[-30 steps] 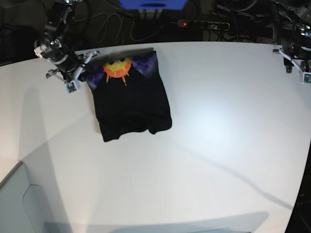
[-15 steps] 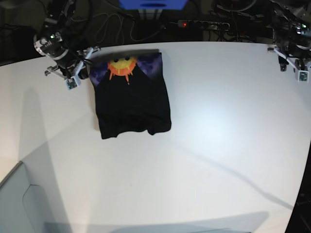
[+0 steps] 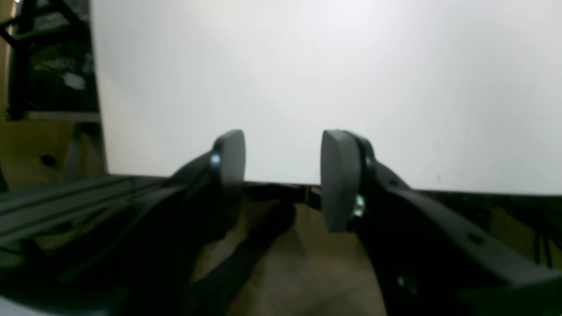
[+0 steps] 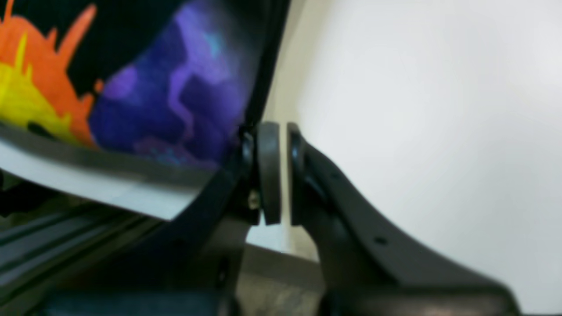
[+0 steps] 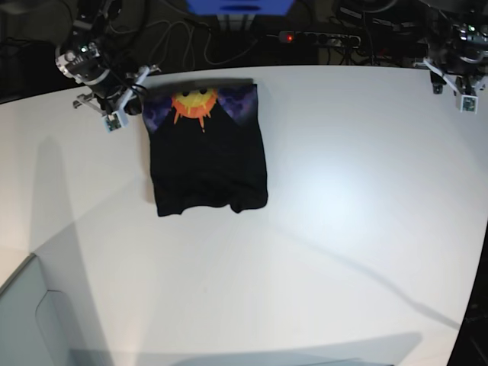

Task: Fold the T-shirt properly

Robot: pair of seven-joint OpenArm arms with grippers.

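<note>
Moved: T-shirt (image 5: 207, 152) top edge now nearer table's far edge than 1 s ago, w/ purple print spread wider; right gripper (image 5: 126, 103) has gone up toward far-left corner; left gripper (image 5: 457, 80) has pulled back to far-right edge.
T-shirt: lies folded on white table (image 5: 343, 191), far-left part, roughly rectangular, black. Orange-yellow sun print (image 5: 193, 105) on purple-blue patch shows at top, its orange drips running down over the black. Bottom hem uneven, small bumps at lower edge.
T-shirt close-up: right wrist view shows print (image 4: 167, 96) just beside the gripper fingers, blurry; a strip of bare table lies between cloth edge and table edge there.
Right gripper: jaws (image 4: 275, 171) closed, pads nearly touching; nothing visible between them. Sits just left of shirt's top-left corner; contact w/ cloth — can't tell.
Left gripper: jaws apart (image 3: 281, 180), nothing between pads; hangs over table edge, bare tabletop beyond. Well apart from shirt.
Bkgd: power strip (image 5: 320, 37) w/ red light behind the table; cables around it.
</note>
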